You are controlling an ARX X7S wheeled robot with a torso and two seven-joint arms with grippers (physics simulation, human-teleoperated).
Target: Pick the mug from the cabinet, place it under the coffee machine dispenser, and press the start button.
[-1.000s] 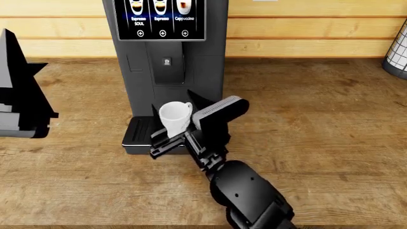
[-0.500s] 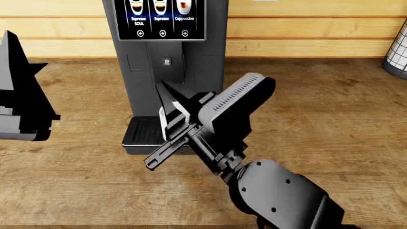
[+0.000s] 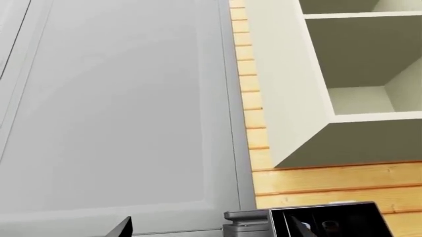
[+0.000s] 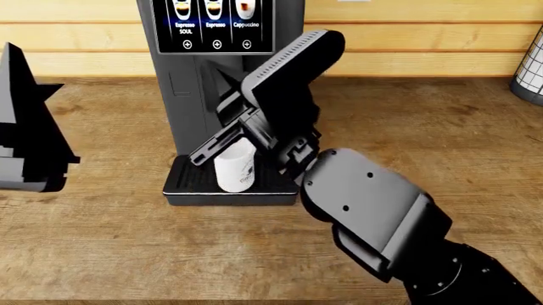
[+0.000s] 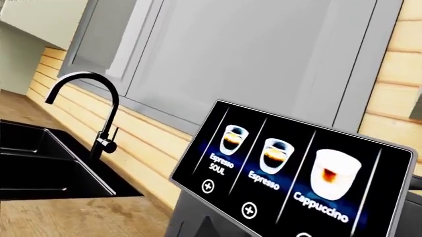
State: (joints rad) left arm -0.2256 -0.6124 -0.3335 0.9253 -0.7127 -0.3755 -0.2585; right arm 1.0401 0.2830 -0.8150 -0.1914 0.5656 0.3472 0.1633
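Observation:
The mug [image 4: 235, 166], a small white tapered cup with a dark print, stands upright on the ribbed black drip tray [image 4: 188, 179] of the dark grey coffee machine [image 4: 182, 101]. My right gripper [image 4: 203, 113] hangs above the mug and in front of the machine, closed and holding nothing, apart from the mug. It hides the dispenser. The drink screen [image 4: 212, 24] with its plus buttons shows above, and close up as the screen [image 5: 283, 168] in the right wrist view. My left gripper [image 4: 25, 127] is at the far left, open and holding nothing.
A white cylinder with a black grid [image 4: 533, 63] stands at the right edge of the wooden counter [image 4: 424, 127]. A black faucet [image 5: 92, 113] and a sink [image 5: 39, 168] lie left of the machine. Open cabinet shelves [image 3: 356, 64] and a grey door [image 3: 118, 108] are above.
My right gripper has closed and risen from the mug up toward the screen. The mug now stands alone on the drip tray. The left arm has barely moved.

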